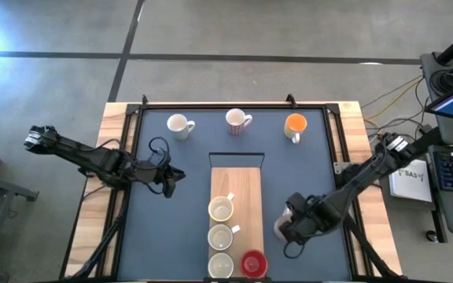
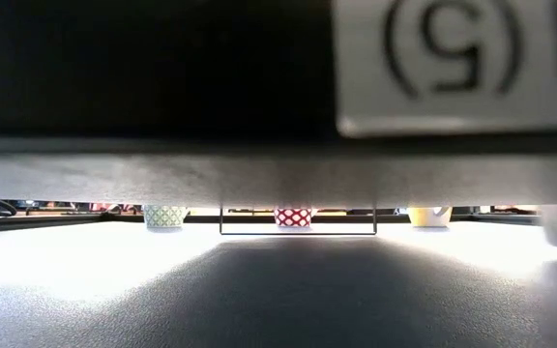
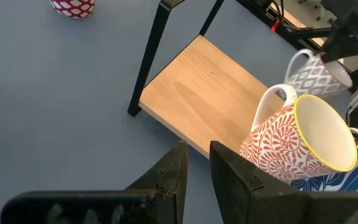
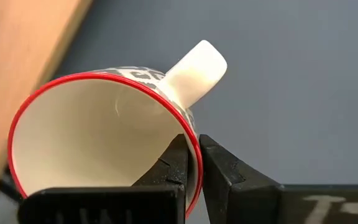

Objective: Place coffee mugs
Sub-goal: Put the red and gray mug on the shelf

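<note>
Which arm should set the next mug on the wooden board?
Right. The right gripper already pinches the red-rimmed mug by its wall, just beside the wooden board. The left gripper holds nothing.

Three mugs [image 1: 237,121] stand in a row along the table's [image 1: 171,236] far side. Four more [image 1: 221,210] sit on the board [image 1: 246,182] at centre-front. Another mug [image 1: 284,229] is held by the right gripper, right of the board.
</note>
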### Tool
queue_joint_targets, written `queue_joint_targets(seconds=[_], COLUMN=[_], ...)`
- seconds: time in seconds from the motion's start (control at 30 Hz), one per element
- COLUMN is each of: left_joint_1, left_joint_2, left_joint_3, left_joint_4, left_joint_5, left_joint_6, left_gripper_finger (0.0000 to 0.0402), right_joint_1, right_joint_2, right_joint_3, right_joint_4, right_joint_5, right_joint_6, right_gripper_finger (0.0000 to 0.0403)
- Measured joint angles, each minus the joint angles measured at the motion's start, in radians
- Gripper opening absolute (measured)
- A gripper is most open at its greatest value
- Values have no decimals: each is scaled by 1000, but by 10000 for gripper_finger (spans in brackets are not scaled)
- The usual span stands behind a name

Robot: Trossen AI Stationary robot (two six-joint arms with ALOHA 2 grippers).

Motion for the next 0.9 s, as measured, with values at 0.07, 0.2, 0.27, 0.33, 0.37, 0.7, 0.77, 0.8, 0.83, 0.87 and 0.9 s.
queue_joint_targets(seconds=[0.07, 0.2, 0.27, 0.33, 0.37, 0.7, 0.77, 0.8, 0.83, 0.87, 0.9], left_joint_1=[0, 0, 0, 0, 0, 0, 0, 0, 0, 0, 0], left_joint_2=[0, 0, 0, -1, -1, -32, -43, -49, -55, -61, -67], left_joint_3=[0, 0, 0, 0, 0, 1, 4, 5, 7, 10, 12], left_joint_4=[0, 0, -1, -5, -5, -5, -5, -6, -7, -6, -6], left_joint_5=[0, 0, 0, 1, 1, 16, 29, 29, 29, 30, 31], left_joint_6=[0, 3, 3, 3, 7, 103, 119, 127, 133, 137, 139], left_gripper_finger=[52, 52, 52, 52, 52, 52, 52, 52, 52, 52, 52], right_joint_1=[-29, -86, -111, -130, -138, -164, -164, -164, -164, -164, -164], right_joint_2=[0, 0, 1, 2, 2, -9, -9, -9, -9, -9, -9], right_joint_3=[0, 0, 0, 0, 0, 0, 7, 16, 27, 36, 47], right_joint_4=[0, 0, 2, 1, 0, 2, -19, -38, -63, -86, -114], right_joint_5=[22, 34, 35, 37, 38, 2, -45, -64, -87, -107, -114], right_joint_6=[2, 2, 2, 0, 0, -22, -50, -67, -77, -93, -101], right_gripper_finger=[14, 20, 29, 39, 43, 84, 91, 94, 96, 98, 99])
